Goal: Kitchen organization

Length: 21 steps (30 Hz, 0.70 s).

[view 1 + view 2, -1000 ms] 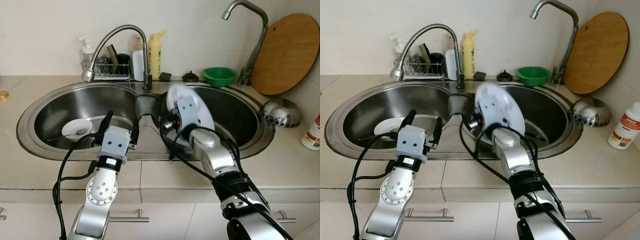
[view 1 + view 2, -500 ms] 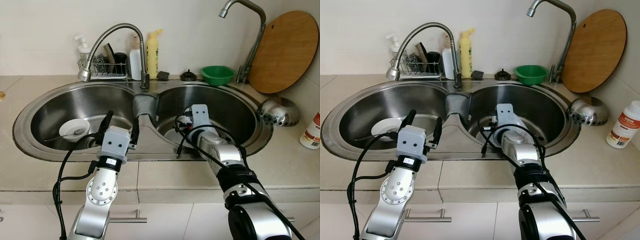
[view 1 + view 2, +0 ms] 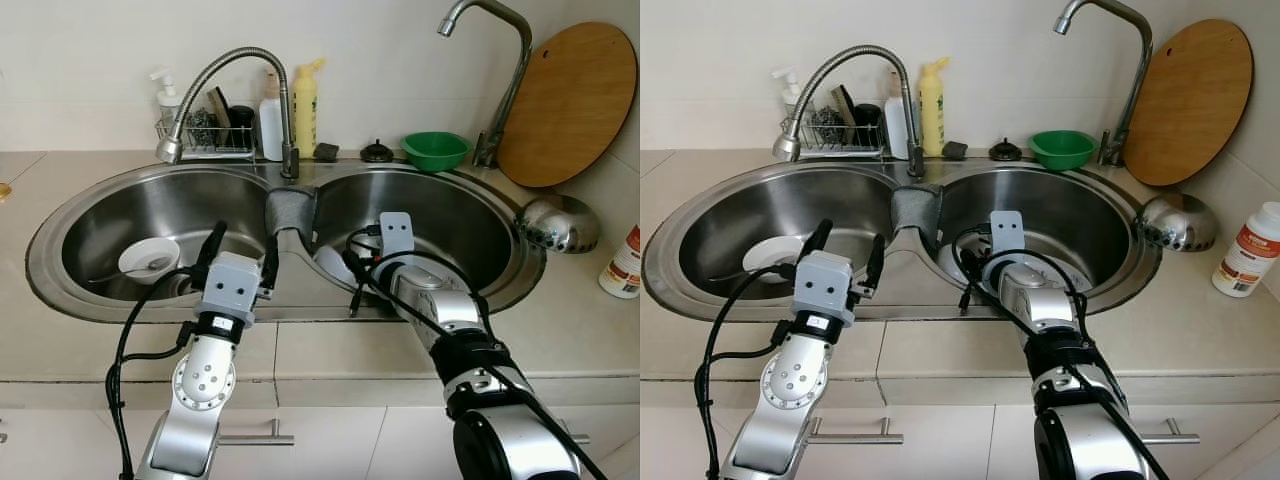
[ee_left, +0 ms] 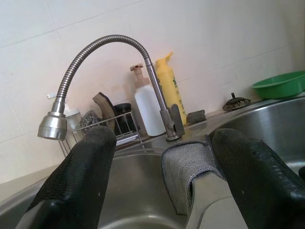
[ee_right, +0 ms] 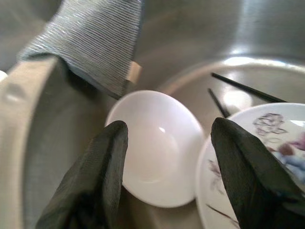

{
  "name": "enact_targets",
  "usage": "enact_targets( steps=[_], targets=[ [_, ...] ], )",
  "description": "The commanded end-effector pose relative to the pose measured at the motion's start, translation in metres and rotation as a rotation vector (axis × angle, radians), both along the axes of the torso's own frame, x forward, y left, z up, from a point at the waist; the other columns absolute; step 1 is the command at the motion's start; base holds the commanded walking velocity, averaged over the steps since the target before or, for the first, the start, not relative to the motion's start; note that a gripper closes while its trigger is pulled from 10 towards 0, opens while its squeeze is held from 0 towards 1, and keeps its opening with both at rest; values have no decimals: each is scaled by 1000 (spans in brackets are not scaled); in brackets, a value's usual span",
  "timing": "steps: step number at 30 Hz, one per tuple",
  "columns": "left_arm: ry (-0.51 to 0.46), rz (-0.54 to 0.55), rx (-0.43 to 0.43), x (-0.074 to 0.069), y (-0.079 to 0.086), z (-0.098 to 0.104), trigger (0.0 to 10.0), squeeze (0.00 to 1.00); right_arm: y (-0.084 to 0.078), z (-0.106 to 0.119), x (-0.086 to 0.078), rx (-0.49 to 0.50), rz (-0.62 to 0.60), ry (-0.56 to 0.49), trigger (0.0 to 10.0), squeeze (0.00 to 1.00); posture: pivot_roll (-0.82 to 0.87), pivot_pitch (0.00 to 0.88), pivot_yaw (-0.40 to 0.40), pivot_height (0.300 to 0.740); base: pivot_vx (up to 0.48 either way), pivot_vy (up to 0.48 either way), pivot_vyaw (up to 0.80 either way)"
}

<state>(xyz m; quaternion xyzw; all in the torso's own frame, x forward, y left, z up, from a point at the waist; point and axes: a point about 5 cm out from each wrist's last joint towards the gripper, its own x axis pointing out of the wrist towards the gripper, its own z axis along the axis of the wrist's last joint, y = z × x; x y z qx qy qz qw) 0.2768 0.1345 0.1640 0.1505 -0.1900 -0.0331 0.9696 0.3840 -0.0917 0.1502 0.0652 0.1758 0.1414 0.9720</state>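
My right gripper (image 5: 170, 126) is low in the right basin (image 3: 470, 215) of the steel double sink. It stands open just above a small white bowl (image 5: 155, 148), with nothing between its fingers. Beside the bowl lies a white plate with a flower pattern (image 5: 257, 167), with black chopsticks (image 5: 243, 88) behind it. A grey cloth (image 3: 290, 208) hangs over the divider between the basins. Over the sink's front rim, near the divider, my left gripper (image 3: 242, 255) is open and empty. Another white bowl with a spoon in it (image 3: 150, 258) sits in the left basin.
A flexible faucet (image 3: 225, 75), a wire rack with scrubbers (image 3: 210, 135) and soap bottles (image 3: 305, 105) line the back. At the back right stand a green bowl (image 3: 438, 150), a second tap (image 3: 505, 80) and a round wooden board (image 3: 565, 105). On the right counter are a steel strainer (image 3: 555, 225) and a bottle (image 3: 1248, 250).
A second ago my right gripper held the flowered plate upright above the right basin. The plate now lies in the basin, let go, and the gripper has come over the white bowl.
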Motion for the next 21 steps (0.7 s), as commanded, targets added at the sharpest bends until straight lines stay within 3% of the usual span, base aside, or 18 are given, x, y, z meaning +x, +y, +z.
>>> enact_targets(
  steps=[1,2,5,6,7,10,13,17,21],
  targets=[
    [8,2,10,0,0,-3,10000,0,4,14,0,51,19,-79,10000,1000,-10,0,-1,740,0,0,0],
    [10,4,6,0,1,-3,10000,0,5,30,0,54,36,-209,10000,1000,-10,0,-1,740,0,0,0],
    [11,5,5,0,1,-3,10000,0,6,35,-1,52,42,-250,10000,1000,-9,0,-1,740,0,0,0],
    [12,4,3,0,1,-3,10000,0,6,44,-3,27,44,-336,10000,1000,-9,0,-1,740,0,0,0],
    [14,3,1,-1,1,-4,10000,0,6,52,-6,-19,41,-423,10000,0,-7,0,-1,740,0,0,0],
    [15,2,-1,-1,1,-4,10000,0,6,59,-9,-60,36,-508,10000,0,-7,0,-1,740,0,0,0],
    [19,4,-20,-3,2,-4,10000,0,3,67,-23,-142,15,-678,10000,0,-5,0,-1,740,0,0,0],
    [15,3,-25,-4,3,-3,10000,0,0,62,-29,-151,7,-700,10000,0,-3,0,0,740,0,0,0],
    [-4,-4,-17,-4,3,0,10000,0,-4,62,-37,-153,-13,-761,10000,0,-4,0,2,740,0,465,0]
  ],
)
